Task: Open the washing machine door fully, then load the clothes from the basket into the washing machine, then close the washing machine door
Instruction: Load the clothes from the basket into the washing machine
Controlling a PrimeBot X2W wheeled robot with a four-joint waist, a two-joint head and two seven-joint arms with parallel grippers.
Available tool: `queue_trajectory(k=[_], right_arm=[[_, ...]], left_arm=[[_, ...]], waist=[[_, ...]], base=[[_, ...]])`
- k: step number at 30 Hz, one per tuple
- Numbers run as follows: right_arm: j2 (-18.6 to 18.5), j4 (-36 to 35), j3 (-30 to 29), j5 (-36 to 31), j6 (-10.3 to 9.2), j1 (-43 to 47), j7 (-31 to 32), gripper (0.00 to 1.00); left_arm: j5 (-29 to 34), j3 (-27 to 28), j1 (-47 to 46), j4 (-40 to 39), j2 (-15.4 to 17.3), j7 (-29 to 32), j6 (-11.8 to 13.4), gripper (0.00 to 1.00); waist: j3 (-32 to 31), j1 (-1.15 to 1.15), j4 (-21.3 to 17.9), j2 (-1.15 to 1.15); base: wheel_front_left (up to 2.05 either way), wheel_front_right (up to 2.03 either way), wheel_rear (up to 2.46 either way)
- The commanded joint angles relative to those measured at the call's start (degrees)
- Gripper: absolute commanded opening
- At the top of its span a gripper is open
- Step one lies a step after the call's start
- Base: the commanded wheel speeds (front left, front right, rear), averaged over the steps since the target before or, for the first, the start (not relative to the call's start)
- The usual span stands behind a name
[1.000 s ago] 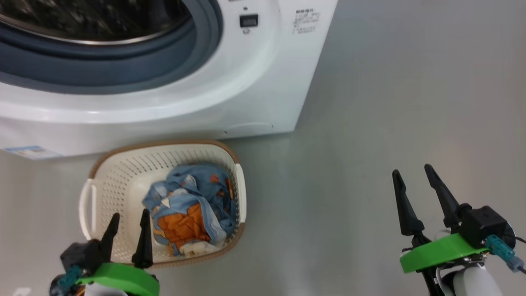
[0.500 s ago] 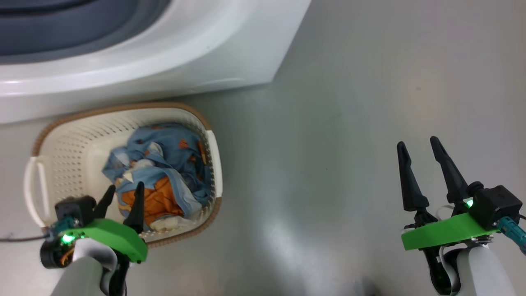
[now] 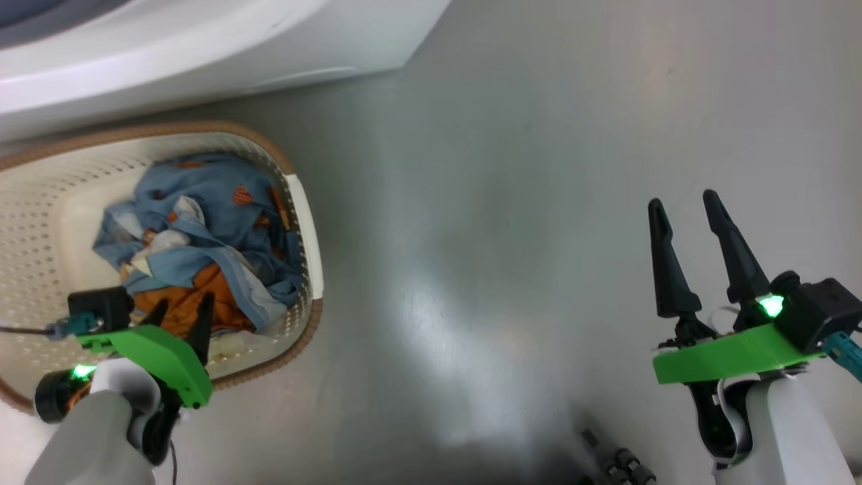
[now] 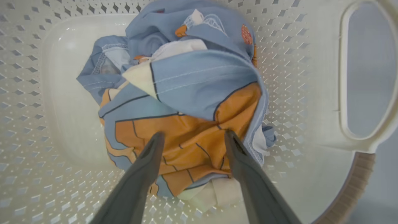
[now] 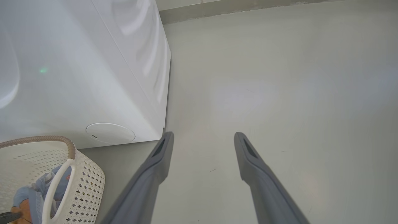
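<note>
Our left claw (image 3: 183,304) first. In the head view it hangs over the end of the basket (image 3: 306,222) nearest us, fingers spread wide and aimed down at the clothes (image 3: 202,202), with nothing pinched between them. The basket sits on the grey floor (image 3: 505,202) just in front of the washing machine (image 3: 202,47), whose white lower front runs across the top left. The clothes are a crumpled blue and orange heap inside the basket. Our right claw (image 3: 682,199) is well off to the right over bare floor, also wide and holding nothing.

In the left wrist view, the left claw (image 4: 194,134) has its two grey fingers standing either side of the orange patch (image 4: 186,137) on the clothes (image 4: 192,81). The tips look like they're right down at the fabric, but honestly we can't tell if they touch it. The bundle lies in the middle of the basket (image 4: 295,77) bottom, and the white handle (image 4: 342,93) is off to the right.

In the right wrist view, the right claw (image 5: 202,134) has its fingers well apart above plain floor (image 5: 279,77). The washing machine (image 5: 77,77) fills the left side, with a round cap (image 5: 110,133) low on its front. The basket (image 5: 87,180) is tucked in the bottom left corner, with a bit of the clothes (image 5: 34,189) showing inside.
</note>
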Motion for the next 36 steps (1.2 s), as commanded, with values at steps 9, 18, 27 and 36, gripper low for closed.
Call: queue_trajectory(k=[9,18,27,36], right_arm=[[-0.1,-1.6,2.2,1.8,0.09,-0.7,-0.4,1.00],[-0.1,-1.8,2.2,2.4,0.09,-1.5,-0.4,1.00],[-0.1,-1.4,1.6,2.2,0.09,-2.2,-0.4,1.00],[-0.1,-0.7,0.8,1.4,0.09,-2.3,-0.4,1.00]], left_arm=[[-4.0,-3.1,-5.1,2.0,4.7,4.4,-0.2,1.00],[-6.6,-4.6,-10.3,4.8,4.3,4.3,-0.2,1.00],[-9.0,-7.8,-10.7,6.6,2.7,2.3,-0.2,0.00],[-11.1,-10.5,-6.8,6.9,2.6,-5.5,-0.2,0.00]], waist=[[6.2,0.00,-2.3,0.00],[8.8,0.00,-2.1,0.00],[7.3,0.00,-1.2,0.00],[0.2,0.00,0.7,0.00]], base=[[0.00,0.00,0.00],[0.00,0.00,0.00],[0.00,0.00,0.00],[0.00,0.00,0.00]])
